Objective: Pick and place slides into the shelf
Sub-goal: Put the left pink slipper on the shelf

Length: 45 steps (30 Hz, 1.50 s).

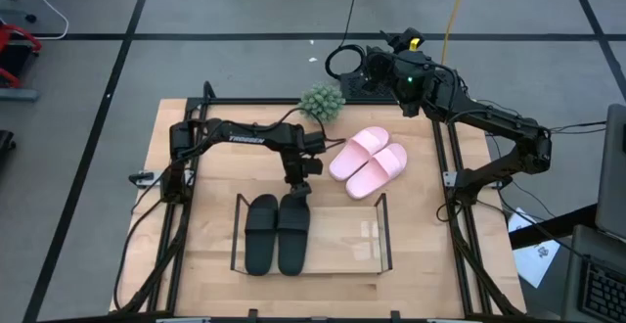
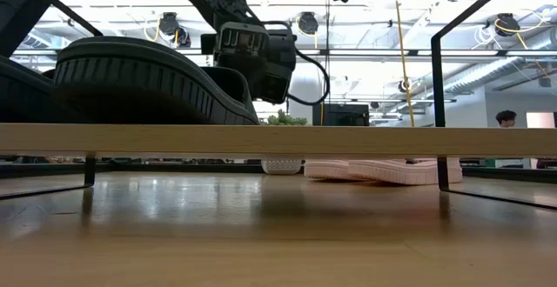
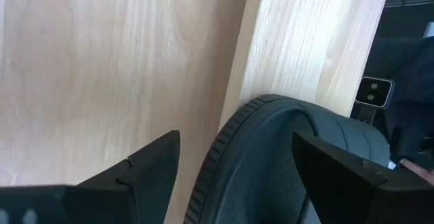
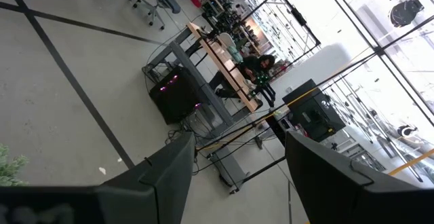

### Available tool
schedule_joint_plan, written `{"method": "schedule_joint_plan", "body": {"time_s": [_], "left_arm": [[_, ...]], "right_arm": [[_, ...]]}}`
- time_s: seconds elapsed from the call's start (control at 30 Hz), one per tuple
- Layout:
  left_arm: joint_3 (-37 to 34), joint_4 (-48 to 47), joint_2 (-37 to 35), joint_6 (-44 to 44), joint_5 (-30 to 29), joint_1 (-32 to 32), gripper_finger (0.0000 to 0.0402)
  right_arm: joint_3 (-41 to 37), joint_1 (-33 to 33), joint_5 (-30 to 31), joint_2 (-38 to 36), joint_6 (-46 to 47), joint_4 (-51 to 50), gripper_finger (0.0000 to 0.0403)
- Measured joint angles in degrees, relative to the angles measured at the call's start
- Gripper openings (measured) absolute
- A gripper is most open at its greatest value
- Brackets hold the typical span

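Two black slides (image 1: 277,234) lie side by side inside the shelf (image 1: 382,233), filling its left half, toes toward the back edge of the surface (image 1: 209,274). Two pale pink slides (image 1: 369,161) are outside the shelf, just beyond its back right corner, angled and touching each other along their sides. That makes four slides in all: one black pair in, one pink pair out.

The left gripper (image 1: 297,192) hangs just over the back rim of the shelf, right above the toe of the right-hand black slide. In the left wrist view its two fingers (image 3: 152,163) stand apart, jaws released, with the ribbed toe of that black slide (image 3: 271,163) between them and touching neither as far as can be seen. The low view shows the black soles (image 2: 148,83) resting on the shelf floor (image 2: 278,137), the left gripper's body behind them.

The right gripper (image 1: 379,45) is well behind the shelf, past the back edge of the surface, with its arm folded off to the right. Its jaws are spread and empty, the wrist view looking out into the room.

One small green plant (image 1: 322,103) stands behind the shelf, just left of the pink pair.
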Motion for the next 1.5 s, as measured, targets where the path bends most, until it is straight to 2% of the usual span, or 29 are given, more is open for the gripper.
{"method": "schedule_joint_plan", "body": {"time_s": [0.4,0.63,0.93,1.1,1.27,1.43,1.5], "left_arm": [[0.0,0.0,0.0,-2.6,1.7,2.4,0.0285],[1.2,-0.1,-2.5,-2.3,2.6,5.9,0.0285],[9.6,-1.7,-8.8,-0.5,-4.9,12.7,0.0285],[13.3,-4.5,-14.7,2.2,-12.3,17.0,0.0285],[13.8,-5.1,-22.3,2.3,-19.5,22.4,0.0285],[13.8,-5.4,-28.6,1.7,-20.5,28.4,0.0285],[13.8,-5.7,-30.5,1.2,-20.6,30.6,0.0285]], "right_arm": [[0.0,0.0,0.0,0.0,0.0,-0.1,0.0223],[0.0,0.0,0.1,0.0,0.0,-0.4,0.0223],[0.0,0.0,0.3,-0.2,-0.1,-2.4,0.0223],[0.0,0.0,0.5,-1.0,0.8,-14.9,0.0223],[0.0,0.0,0.2,-1.6,10.1,-25.0,0.0223],[0.0,0.0,-0.3,-1.6,16.0,-29.9,0.0223],[0.0,0.0,-3.4,-1.6,20.5,-32.8,0.0223]]}}
